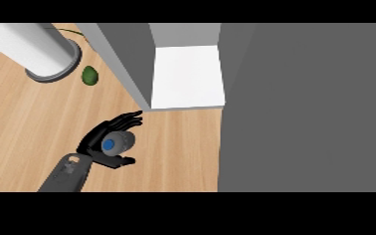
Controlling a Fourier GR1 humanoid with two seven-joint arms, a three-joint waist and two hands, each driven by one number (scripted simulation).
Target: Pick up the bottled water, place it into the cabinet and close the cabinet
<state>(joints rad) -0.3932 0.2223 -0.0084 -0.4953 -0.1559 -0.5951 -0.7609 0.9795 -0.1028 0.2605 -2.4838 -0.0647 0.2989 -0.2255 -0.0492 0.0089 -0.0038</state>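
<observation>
The bottled water (120,142) shows from above as a grey round body with a blue cap. My left hand (92,142) is open around it, fingers stretched out past its far side and thumb along its near side, above the wooden counter (44,114). The cabinet (123,62) stands just beyond and to the right, its white inner floor (187,74) bare. The grey cabinet door (297,109) stands open and fills the right of the view. The bottle is short of the cabinet's front edge, to its lower left. My right hand does not show.
A tall white cylinder on a grey round base (40,50) stands at the far left of the counter. A small green fruit (89,75) lies beside it, left of the cabinet wall.
</observation>
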